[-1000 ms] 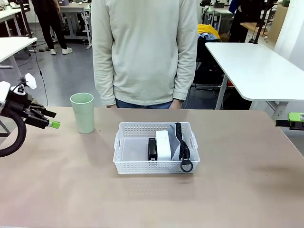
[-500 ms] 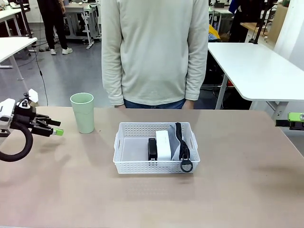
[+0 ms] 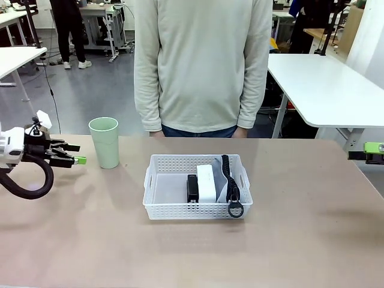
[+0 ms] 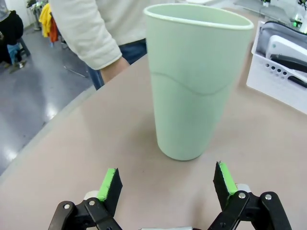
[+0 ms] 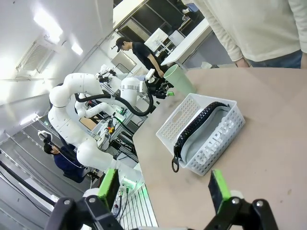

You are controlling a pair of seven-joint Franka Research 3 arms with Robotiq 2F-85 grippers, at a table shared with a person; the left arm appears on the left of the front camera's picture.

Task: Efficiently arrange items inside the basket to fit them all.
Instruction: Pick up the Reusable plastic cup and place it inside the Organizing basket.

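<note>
The tan table (image 3: pixel 312 228) is sitting in a workshop with a grey floor and white tables (image 3: pixel 327 84) behind. The left gripper (image 4: pixel 165 184) is hanging released, just short of the green tumbler (image 4: pixel 196 76) standing upright left of the basket (image 3: pixel 157 195). The pouch (image 3: pixel 228 183), box (image 3: pixel 207 183) and stapler (image 3: pixel 192 187) are lying in the basket's right half. The right gripper (image 5: pixel 163 189) is hovering spread wide at the right edge.

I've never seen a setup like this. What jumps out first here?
Probably the white basket in the middle of the table, with a black stapler, a small white box and a grey zip pouch standing packed together at its right end. To its left a pale green tumbler stands alone on the table, and the left claw points at it, open, just short of touching.
</note>
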